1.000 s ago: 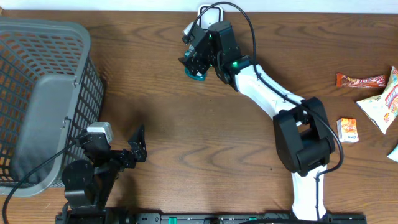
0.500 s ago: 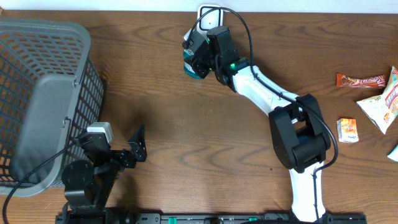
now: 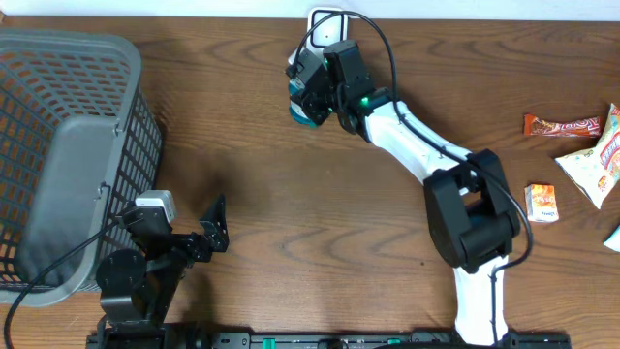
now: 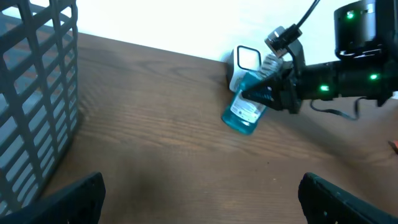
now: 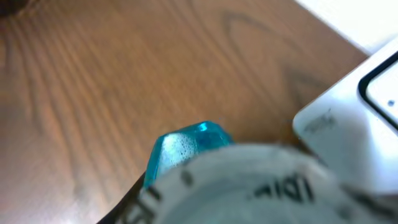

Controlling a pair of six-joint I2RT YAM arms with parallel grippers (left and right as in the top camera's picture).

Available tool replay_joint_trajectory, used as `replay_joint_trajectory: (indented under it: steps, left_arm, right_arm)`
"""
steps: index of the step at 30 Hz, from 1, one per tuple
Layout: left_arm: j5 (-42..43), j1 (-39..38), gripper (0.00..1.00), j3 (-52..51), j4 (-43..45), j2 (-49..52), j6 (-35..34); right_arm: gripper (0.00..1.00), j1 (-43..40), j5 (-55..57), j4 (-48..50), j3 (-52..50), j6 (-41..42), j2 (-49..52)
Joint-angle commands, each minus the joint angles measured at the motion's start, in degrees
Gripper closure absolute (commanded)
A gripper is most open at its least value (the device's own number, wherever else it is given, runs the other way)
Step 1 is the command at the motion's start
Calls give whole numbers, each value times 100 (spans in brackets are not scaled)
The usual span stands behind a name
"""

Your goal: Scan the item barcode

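A blue bottle [image 3: 304, 108] with a white cap and a label hangs tilted just in front of the white scanner [image 3: 327, 21] at the table's far edge. My right gripper [image 3: 312, 89] is shut on the bottle's cap end. In the left wrist view the bottle [image 4: 244, 108] leans below the scanner [image 4: 246, 59], bottom end low. The bottom of the right wrist view is filled by the blurred white cap [image 5: 261, 186], with blue bottle [image 5: 186, 142] beyond it and the scanner [image 5: 351, 127] to the right. My left gripper [image 3: 215, 225] stands open over bare wood at the front left.
A grey mesh basket [image 3: 68, 145] stands at the left, close to the left arm. Snack packets [image 3: 596, 160], a candy bar [image 3: 562, 124] and a small orange box [image 3: 542, 202] lie at the right edge.
My right gripper has closed on the bottle and moved slightly lower. The left arm has not moved.
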Motion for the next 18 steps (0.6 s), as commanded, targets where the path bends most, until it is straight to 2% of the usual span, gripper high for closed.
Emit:
replay_joint_trajectory:
  steps: [1, 8, 15, 18]
  left_arm:
    - [52, -13, 1, -4, 7, -9, -13]
    - [52, -13, 1, -4, 7, -9, -13]
    - [52, -15, 1, -4, 7, -9, -13]
    - [52, -13, 1, -4, 7, -9, -13]
  right_arm:
    - [95, 7, -52, -402, 74, 31, -476]
    - [87, 50, -70, -1401, 74, 31, -603]
    - [63, 199, -44, -1832, 74, -11, -603]
    - [57, 232, -44, -1759, 74, -22, -603]
